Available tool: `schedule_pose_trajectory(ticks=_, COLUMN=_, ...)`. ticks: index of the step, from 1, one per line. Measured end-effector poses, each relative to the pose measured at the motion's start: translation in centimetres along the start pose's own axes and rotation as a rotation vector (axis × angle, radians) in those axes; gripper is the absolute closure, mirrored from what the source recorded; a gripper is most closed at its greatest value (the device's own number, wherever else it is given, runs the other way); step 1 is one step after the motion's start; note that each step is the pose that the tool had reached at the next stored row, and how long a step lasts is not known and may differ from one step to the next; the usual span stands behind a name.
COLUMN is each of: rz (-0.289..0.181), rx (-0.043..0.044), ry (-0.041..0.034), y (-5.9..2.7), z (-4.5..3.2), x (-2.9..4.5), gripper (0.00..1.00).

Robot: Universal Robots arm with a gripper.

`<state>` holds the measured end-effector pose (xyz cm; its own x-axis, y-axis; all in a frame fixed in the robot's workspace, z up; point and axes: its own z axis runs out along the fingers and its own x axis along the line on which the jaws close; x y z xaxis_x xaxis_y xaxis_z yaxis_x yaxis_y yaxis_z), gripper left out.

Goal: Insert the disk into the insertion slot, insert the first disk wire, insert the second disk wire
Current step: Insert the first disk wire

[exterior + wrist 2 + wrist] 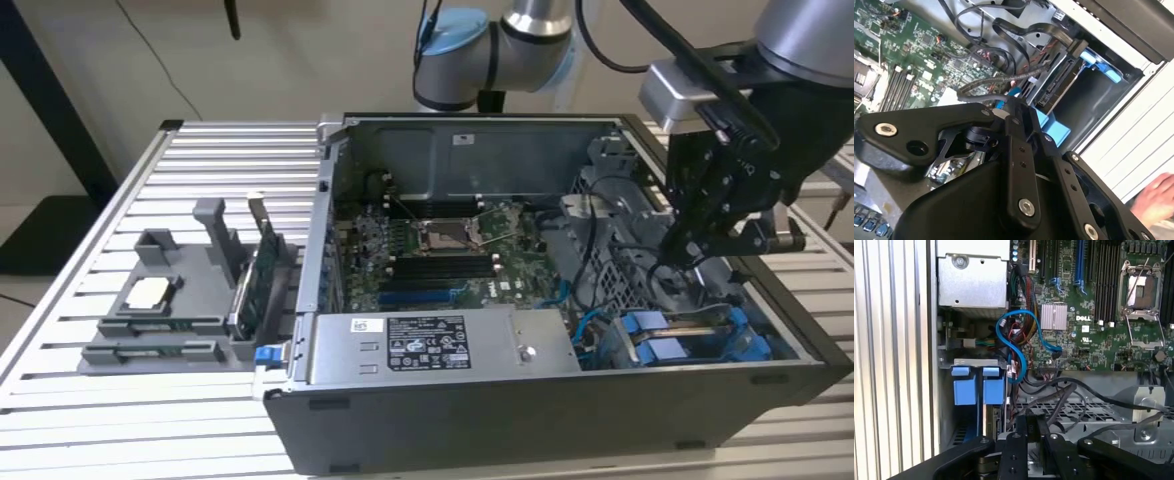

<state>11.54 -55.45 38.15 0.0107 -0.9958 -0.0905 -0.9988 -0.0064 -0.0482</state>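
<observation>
My gripper (683,252) hangs inside the open computer case, at the exterior view's right, just above the insertion slot (687,335), a grey drive cage with blue plastic fittings. In the second wrist view a drive-shaped part that looks like the disk (1056,87) sits in the cage behind a blue tab (1100,66), its connector edge facing out. Black and braided wires (1004,82) and a blue wire (1019,320) run close by the gripper (1035,434). In the first wrist view two blue tabs (965,389) stand side by side in the cage.
The grey labelled power-supply box (427,345) sits at the case front, with the motherboard (441,245) behind it. A grey fixture (167,300) with parts stands on the slatted table at the exterior view's left. A person's hand (1159,195) shows beside the case.
</observation>
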Motion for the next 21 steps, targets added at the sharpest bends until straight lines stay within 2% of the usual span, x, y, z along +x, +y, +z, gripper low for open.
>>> schedule_pose_trajectory(ticks=1, rz=0.000, rx=-0.0008, ry=0.0070, y=-0.09, z=0.02, x=0.01, gripper=0.81)
schedule_pose_trajectory(ticks=2, rz=-0.001, rx=-0.0020, ry=0.0214, y=-0.23, z=0.04, x=0.02, gripper=0.81)
schedule_pose_trajectory(ticks=3, rz=-0.001, rx=-0.0025, ry=0.0302, y=-0.31, z=0.06, x=0.03, gripper=0.81)
schedule_pose_trajectory(ticks=4, rz=-0.002, rx=-0.0029, ry=0.0421, y=-0.39, z=0.07, x=0.04, gripper=0.81)
schedule_pose_trajectory(ticks=5, rz=-0.003, rx=-0.0032, ry=0.0616, y=-0.51, z=0.09, x=0.05, gripper=0.81)
schedule_pose_trajectory(ticks=11, rz=-0.006, rx=-0.0042, ry=0.1237, y=-0.87, z=0.18, x=0.08, gripper=0.81)
schedule_pose_trajectory(ticks=12, rz=-0.006, rx=-0.0045, ry=0.1423, y=-0.97, z=0.21, x=0.09, gripper=0.81)
schedule_pose_trajectory(ticks=16, rz=-0.008, rx=-0.0049, ry=0.1851, y=-1.10, z=0.27, x=0.10, gripper=0.81)
schedule_pose_trajectory(ticks=20, rz=-0.010, rx=-0.0055, ry=0.2371, y=-1.16, z=0.32, x=0.10, gripper=0.81)
schedule_pose_trajectory(ticks=21, rz=-0.011, rx=-0.0056, ry=0.2474, y=-1.17, z=0.34, x=0.10, gripper=0.81)
